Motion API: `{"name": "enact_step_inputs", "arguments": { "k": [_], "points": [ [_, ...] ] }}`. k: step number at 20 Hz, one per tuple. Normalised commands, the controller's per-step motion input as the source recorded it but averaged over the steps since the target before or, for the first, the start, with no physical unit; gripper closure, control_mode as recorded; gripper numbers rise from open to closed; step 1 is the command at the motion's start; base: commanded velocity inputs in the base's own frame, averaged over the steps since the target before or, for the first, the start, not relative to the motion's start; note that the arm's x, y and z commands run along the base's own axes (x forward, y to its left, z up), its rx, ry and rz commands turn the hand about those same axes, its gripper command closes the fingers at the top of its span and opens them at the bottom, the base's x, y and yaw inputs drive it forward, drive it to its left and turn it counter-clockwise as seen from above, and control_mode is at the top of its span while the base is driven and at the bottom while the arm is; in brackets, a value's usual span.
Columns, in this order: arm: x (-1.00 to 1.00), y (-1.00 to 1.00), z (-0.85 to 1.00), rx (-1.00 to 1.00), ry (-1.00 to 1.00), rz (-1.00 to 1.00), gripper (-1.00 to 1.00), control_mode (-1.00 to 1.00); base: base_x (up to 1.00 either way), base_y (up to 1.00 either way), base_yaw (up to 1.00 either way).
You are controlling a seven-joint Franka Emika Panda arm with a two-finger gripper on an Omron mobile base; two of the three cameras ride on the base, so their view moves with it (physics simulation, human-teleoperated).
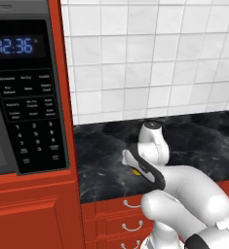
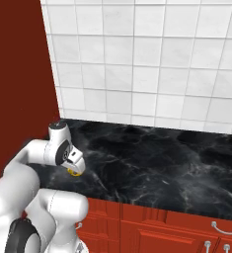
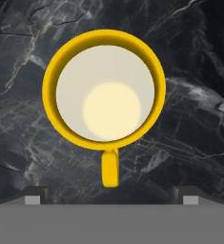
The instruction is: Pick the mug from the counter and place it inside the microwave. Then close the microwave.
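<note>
Claw (image 3: 111, 198) hangs wide open over the round yellow mug (image 3: 104, 90) — cream inside, upright on the veined black counter (image 2: 152, 163), seemingly untouched.

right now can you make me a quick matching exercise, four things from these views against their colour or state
Things:
1. mug
2. counter
3. gripper
4. microwave

Colour or state:
A. black with white marble veins
B. open, above the mug
C. yellow outside, pale cream inside
D. blue clock digits lit over a black keypad

Pairs: 1-C, 2-A, 3-B, 4-D
</note>
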Motion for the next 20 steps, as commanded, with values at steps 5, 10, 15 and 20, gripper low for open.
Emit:
{"name": "enact_step_inputs", "arguments": {
  "k": [5,10,15,20],
  "points": [
    [0.04,0.00,-0.16,0.00,0.00,0.00,-1.00,-1.00,0.00,0.00,0.00],
    [0.09,-0.03,-0.10,0.00,0.00,0.00,-1.00,-1.00,0.00,0.00,0.00],
    [0.06,-0.13,-0.06,0.00,0.00,0.00,-1.00,-1.00,0.00,0.00,0.00],
    [0.00,-0.03,-0.02,0.00,0.00,0.00,-1.00,-1.00,0.00,0.00,0.00]
  ]
}}
